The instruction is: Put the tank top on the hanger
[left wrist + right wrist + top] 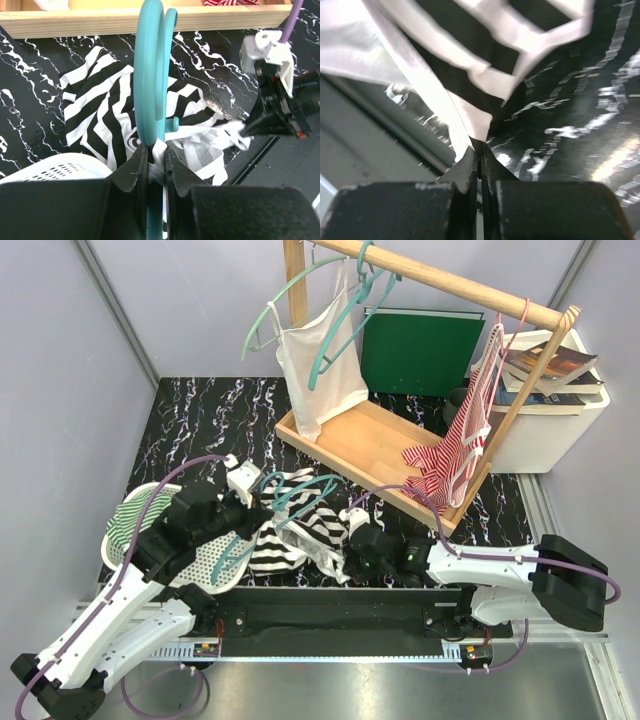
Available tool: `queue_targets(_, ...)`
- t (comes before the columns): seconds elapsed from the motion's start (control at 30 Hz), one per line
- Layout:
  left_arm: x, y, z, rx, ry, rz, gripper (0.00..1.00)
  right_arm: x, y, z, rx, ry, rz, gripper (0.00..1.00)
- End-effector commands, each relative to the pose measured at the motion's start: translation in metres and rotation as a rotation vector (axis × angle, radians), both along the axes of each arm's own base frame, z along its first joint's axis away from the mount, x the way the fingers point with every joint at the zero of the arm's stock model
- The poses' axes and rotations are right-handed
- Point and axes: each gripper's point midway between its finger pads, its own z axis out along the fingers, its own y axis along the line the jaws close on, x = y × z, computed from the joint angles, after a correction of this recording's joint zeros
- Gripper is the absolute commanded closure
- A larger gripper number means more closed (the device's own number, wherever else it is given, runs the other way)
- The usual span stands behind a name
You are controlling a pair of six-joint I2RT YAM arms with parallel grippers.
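Top external view: the tank top (300,538) lies crumpled on the near part of the table (180,420), between the two arms, with the hanger (305,480) across it. It looks soft and light to me, so it will likely sag and slide, and is best pinched at a hem or strap.

Left wrist view: the left gripper (156,160) reaches in high from the left, clamped narrow on the stiff hanger.

Right wrist view: the right gripper (480,155), stretched in low from the right, pinches a white edge of the cloth.
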Motion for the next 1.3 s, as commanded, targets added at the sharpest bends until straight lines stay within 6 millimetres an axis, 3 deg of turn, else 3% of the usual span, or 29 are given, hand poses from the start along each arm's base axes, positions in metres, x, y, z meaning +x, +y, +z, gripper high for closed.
queue_targets(0.0, 0.002, -0.004, 0.025, -0.066, -0.074, -0.013, 1.0, 0.042, -0.015, 0.023, -0.054, -0.12, -0.157, 1.0)
queue_targets(0.17, -0.015, -0.011, 0.043, -0.14, -0.13, -0.103, 1.0, 0.085, -0.031, 0.026, -0.079, -0.134, -0.266, 1.0)
queue_targets(0.37, -0.036, -0.011, 0.061, -0.219, -0.212, -0.172, 1.0, 0.137, -0.038, 0.052, -0.083, -0.214, -0.371, 1.0)
queue_targets(0.57, -0.042, -0.015, 0.063, -0.229, -0.208, -0.217, 1.0, 0.18, -0.052, 0.082, -0.091, -0.273, -0.49, 1.0)
queue_targets(0.67, -0.039, -0.013, 0.062, -0.225, -0.214, -0.192, 1.0, 0.193, -0.056, 0.104, -0.067, -0.312, -0.51, 1.0)
queue_targets(1.1, -0.031, -0.007, 0.058, -0.205, -0.212, -0.137, 1.0, 0.202, -0.101, 0.141, -0.083, -0.381, -0.57, 1.0)
queue_targets(1.27, -0.031, -0.009, 0.056, -0.203, -0.199, -0.147, 1.0, 0.204, -0.103, 0.155, -0.068, -0.4, -0.557, 1.0)
